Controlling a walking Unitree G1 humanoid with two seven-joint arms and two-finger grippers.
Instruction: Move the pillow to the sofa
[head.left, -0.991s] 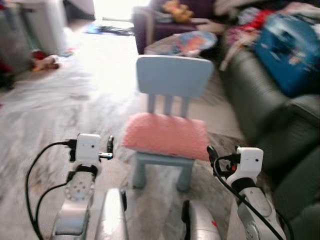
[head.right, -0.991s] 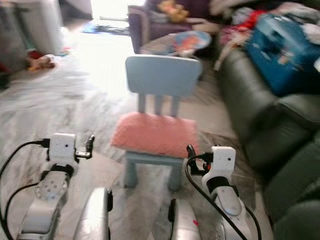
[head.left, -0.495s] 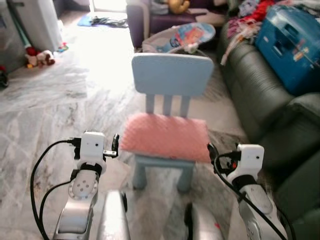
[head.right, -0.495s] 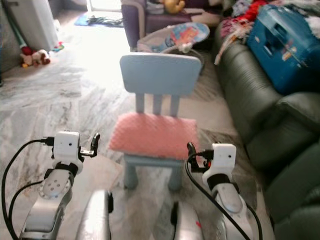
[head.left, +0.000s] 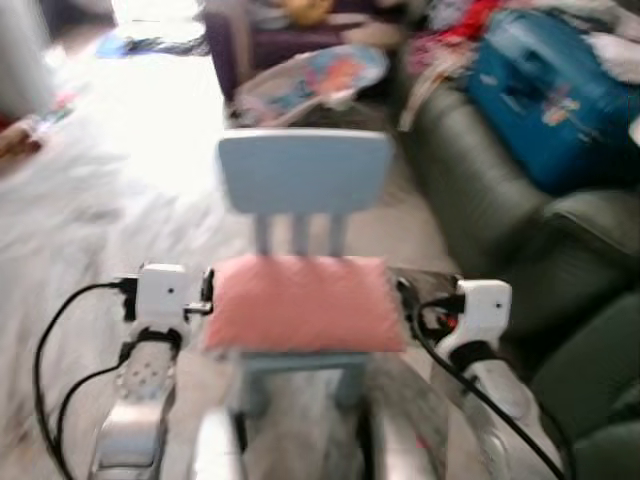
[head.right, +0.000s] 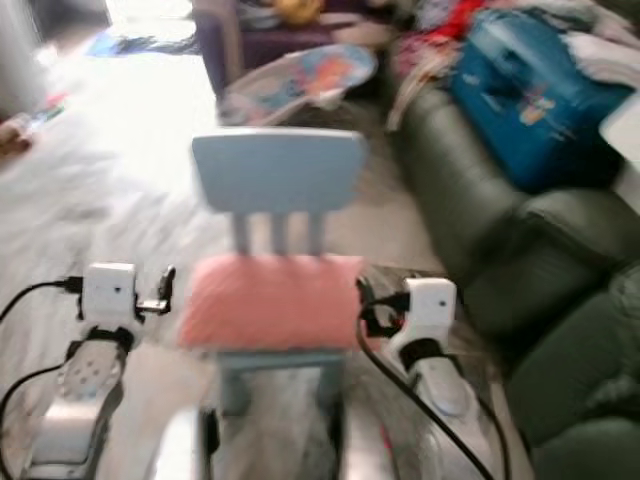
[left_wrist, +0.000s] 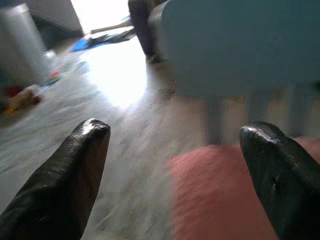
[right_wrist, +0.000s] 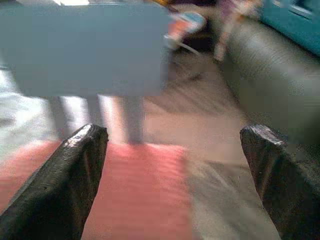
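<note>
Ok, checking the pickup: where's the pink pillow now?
In the left eye view the pink pillow lies on the light blue chair's seat, between the left gripper and right gripper.

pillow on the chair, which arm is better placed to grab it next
Neither clearly: the pink pillow lies on the blue chair between both grippers. The left gripper and right gripper each sit open at an edge, so a two-armed squeeze looks likeliest. The sofa is on the right.
</note>
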